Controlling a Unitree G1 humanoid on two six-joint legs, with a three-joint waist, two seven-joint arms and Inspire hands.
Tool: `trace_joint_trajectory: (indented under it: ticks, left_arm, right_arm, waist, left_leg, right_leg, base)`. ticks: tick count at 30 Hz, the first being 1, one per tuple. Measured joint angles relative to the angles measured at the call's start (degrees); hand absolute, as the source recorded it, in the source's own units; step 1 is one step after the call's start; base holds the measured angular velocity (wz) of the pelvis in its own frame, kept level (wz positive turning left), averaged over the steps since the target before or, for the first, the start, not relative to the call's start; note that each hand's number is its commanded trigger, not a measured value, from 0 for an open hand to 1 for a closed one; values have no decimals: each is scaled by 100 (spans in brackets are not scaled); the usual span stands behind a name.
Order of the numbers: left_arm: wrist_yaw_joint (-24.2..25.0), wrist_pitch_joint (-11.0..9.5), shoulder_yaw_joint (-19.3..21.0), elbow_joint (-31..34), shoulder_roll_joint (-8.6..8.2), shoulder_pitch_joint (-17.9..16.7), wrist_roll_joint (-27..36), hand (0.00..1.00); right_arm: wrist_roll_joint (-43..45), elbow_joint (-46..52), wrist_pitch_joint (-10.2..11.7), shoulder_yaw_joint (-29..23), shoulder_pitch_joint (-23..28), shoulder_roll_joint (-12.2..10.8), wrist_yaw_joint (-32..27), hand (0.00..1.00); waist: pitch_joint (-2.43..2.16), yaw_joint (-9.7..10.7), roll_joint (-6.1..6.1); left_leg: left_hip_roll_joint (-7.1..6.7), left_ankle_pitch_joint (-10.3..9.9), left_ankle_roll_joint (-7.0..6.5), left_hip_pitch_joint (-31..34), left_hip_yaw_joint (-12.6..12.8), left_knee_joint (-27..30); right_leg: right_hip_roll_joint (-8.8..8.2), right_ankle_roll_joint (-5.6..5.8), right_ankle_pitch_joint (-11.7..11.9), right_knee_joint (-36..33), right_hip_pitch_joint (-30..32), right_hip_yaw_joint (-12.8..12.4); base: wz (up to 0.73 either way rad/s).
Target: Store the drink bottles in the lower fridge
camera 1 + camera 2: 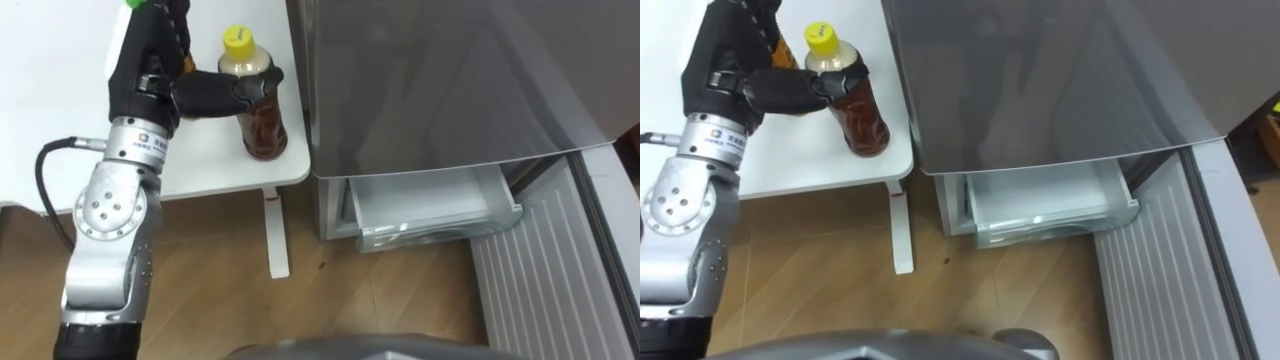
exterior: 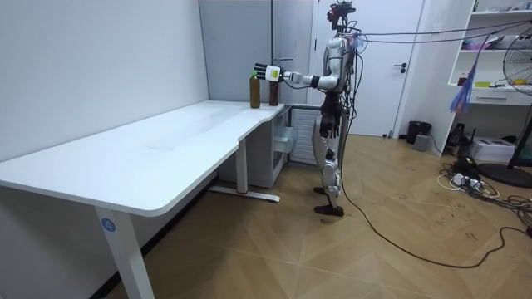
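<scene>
In the left eye view my left hand [image 1: 150,72] comes in from the lower left and reaches over the white table [image 1: 45,120]. Its thumb and fingers [image 1: 215,92] are open at the shoulder of a tea bottle [image 1: 265,130] with a yellow cap [image 1: 237,40]. The bottle stands upright on the table, near the table's right near corner. A second brown bottle [image 1: 183,40] with a green cap shows just behind my hand, farther off and mostly hidden by it. To the right of the table stands the grey fridge [image 1: 450,80]. Its lower drawer [image 1: 430,205] is pulled out toward me, and I see no drink in the part of it that shows. A ribbed grey panel [image 1: 540,270] lies right of the drawer, above the wooden floor [image 1: 220,290]. In the room view I stand upright at the far end of the long table, just beside the fridge. My left arm is stretched out level toward the two bottles, which stand side by side at the table's far corner, and my hand is on the one nearer my body. In the right eye view the same pose shows: the hand is open at the yellow-capped bottle just under its neck, and the bottle's base is on the tabletop, close to the edge that faces the fridge.
</scene>
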State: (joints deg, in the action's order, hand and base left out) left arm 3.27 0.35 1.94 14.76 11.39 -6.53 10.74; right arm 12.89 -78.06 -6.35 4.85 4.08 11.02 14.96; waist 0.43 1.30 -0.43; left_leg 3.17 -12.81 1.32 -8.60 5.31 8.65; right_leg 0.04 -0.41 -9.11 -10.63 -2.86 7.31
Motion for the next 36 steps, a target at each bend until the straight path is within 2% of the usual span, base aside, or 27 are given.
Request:
trace_joint_trajectory:
  ticks: [11, 18, 22, 27, 36]
  left_arm:
    - [31, 34, -14, -394, -98, -57, 539, 0]
    - [207, 227, -14, -598, -159, -91, 538, 0]
    - [280, 249, -14, -598, -171, -96, 538, 0]
    - [416, 423, -14, -597, -172, -101, 538, 0]
    - [510, 441, -36, -597, -189, -102, 535, 0]
  right_arm:
    - [104, 15, -88, 6, 9, -63, -128, 0]
    - [122, 34, -144, -5, 1, -125, -155, 0]
    - [123, 50, -203, -7, -9, -138, -121, 0]
    - [142, 89, -244, -90, -17, -137, -110, 0]
    - [315, 249, -244, -176, -32, -137, -112, 0]
  waist:
    - [-11, -12, -37]
    - [-6, -12, -57]
    - [-9, -12, -52]
    - [-16, -13, -42]
    - [-32, -14, -16]
  left_leg:
    - [5, 0, 0, -19, 28, 7]
    - [5, 0, 0, -3, 77, 7]
    - [5, 0, 0, -1, 78, 7]
    - [4, 0, 0, -1, 77, 7]
    - [4, 0, 0, -2, 74, 8]
  right_leg:
    - [7, -2, 1, -21, -4, -22]
    - [12, -1, 1, -4, 1, -57]
    - [13, -1, 1, 0, 1, -56]
    - [13, -1, 1, 4, 2, -65]
    - [12, -1, 1, 1, 4, -66]
  base:
    - [0]
    - [-1]
    - [0]
    - [0]
    - [0]
